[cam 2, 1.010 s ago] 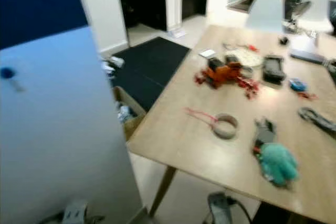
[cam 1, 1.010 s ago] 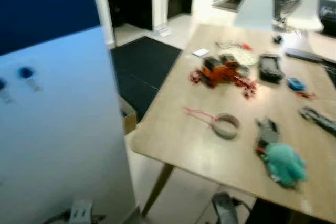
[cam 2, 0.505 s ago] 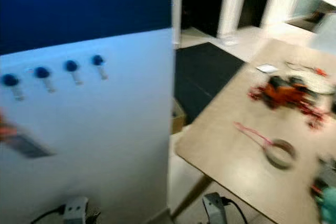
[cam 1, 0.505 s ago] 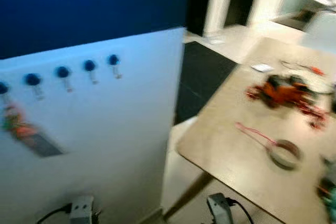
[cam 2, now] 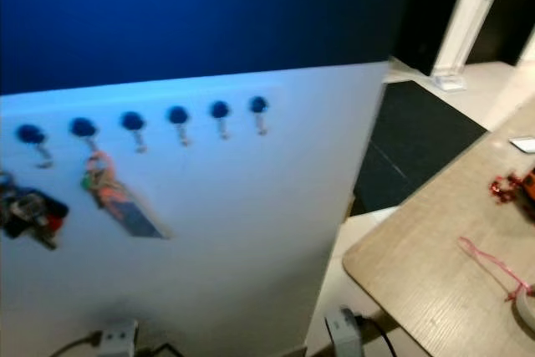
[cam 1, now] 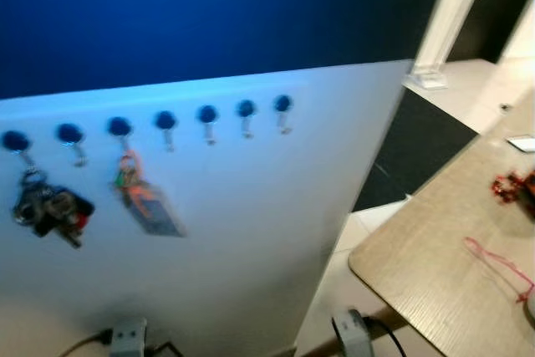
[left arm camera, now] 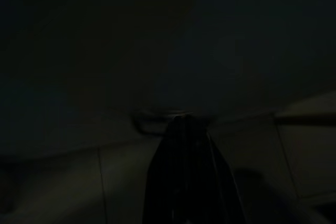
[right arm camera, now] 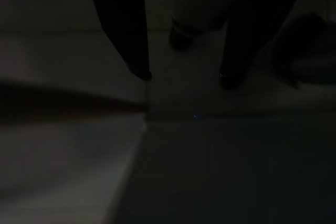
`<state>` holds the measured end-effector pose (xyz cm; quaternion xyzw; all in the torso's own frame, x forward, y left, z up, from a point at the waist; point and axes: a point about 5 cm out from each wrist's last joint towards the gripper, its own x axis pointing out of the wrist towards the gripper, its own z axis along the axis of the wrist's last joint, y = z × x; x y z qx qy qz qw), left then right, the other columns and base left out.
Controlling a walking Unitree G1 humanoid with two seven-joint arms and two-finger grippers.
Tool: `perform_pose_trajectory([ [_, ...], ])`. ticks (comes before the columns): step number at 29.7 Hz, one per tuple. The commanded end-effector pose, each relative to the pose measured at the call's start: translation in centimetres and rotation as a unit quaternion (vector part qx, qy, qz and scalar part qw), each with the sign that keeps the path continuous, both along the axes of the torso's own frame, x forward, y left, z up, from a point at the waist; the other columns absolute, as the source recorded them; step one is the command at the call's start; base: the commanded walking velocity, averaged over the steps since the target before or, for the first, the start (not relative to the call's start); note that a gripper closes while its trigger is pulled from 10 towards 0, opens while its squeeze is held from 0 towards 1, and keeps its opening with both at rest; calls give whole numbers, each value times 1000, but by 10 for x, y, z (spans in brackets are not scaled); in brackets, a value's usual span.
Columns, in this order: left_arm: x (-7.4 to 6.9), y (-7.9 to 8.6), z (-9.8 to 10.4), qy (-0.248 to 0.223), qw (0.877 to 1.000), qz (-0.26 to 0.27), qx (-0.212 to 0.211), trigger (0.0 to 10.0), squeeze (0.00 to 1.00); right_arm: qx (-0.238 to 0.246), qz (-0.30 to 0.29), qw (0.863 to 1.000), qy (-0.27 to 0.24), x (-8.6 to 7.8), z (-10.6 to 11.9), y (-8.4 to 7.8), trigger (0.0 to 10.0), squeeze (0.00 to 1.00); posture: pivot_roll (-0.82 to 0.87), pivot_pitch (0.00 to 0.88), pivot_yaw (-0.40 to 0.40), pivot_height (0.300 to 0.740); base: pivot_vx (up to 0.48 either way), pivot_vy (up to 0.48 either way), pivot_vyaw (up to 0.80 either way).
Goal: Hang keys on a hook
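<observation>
A row of blue-headed hooks (cam 1: pixel 207 114) runs across a white panel (cam 1: pixel 251 232) below a dark blue wall. A dark bunch of keys (cam 1: pixel 46 208) hangs from the leftmost hook. An orange and green key ring with a grey tag (cam 1: pixel 144 200) hangs two hooks further right. The other hooks (cam 2: pixel 258 106) are bare. Both arms hang low, their silver ends (cam 1: pixel 128 336) at the bottom edge. In the dark left wrist view, my left gripper (left arm camera: pixel 181 124) is shut to a single point over the floor. My right gripper (right arm camera: pixel 185 77) is open, with nothing between its fingers.
A light wooden table (cam 1: pixel 435 282) juts in at the right, its rounded corner close to the panel. A red lanyard (cam 1: pixel 497 258) and a red tangle (cam 1: pixel 512 185) lie on it. A dark mat (cam 2: pixel 418 140) covers the floor beyond, beside a white pillar (cam 1: pixel 447 22).
The view has swung left: the hook panel now spans the picture and the table has slid to the right edge. Both hanging key bunches have come into sight.
</observation>
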<state>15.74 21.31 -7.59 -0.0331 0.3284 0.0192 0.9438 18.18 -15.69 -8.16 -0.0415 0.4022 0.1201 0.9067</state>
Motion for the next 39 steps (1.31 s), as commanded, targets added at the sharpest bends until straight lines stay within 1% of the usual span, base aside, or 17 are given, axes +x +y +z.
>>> perform_pose_trajectory([
  [1, -10, -1, -5, 17, 1000, 0, -1, 10000, 0, -5, -7, 1000, 8, -4, -2, -5, 10000, 0, 86, 29, -32, 740, 0, 0, 800],
  [14, -10, -2, -5, 15, 1000, -1, -5, 10000, 0, -6, -14, 1000, 6, -5, -2, -6, 10000, 0, 88, 35, -34, 740, 0, 0, 800],
  [15, -9, -2, -4, 14, 1000, -1, -5, 10000, 0, -5, -19, 1000, 1, -4, -1, -6, 10000, 0, 89, 37, -34, 740, 0, 0, 0],
  [17, -9, -2, -4, 13, 1000, -1, -6, 10000, 0, 2, -45, 999, 6, -3, -2, -8, 10000, 0, 88, 37, -33, 740, 0, 0, 0],
  [18, -9, -3, -4, 12, 1000, -2, -7, 10000, 0, 3, -47, 999, 6, -3, -2, -8, 10000, 0, 88, 37, -33, 740, 0, 0, 0],
  [39, -7, -5, -3, 9, 1000, -12, -9, 10000, 0, 4, -47, 999, 9, -4, -2, -6, 10000, 0, 85, 42, -29, 740, 0, 0, 0],
])
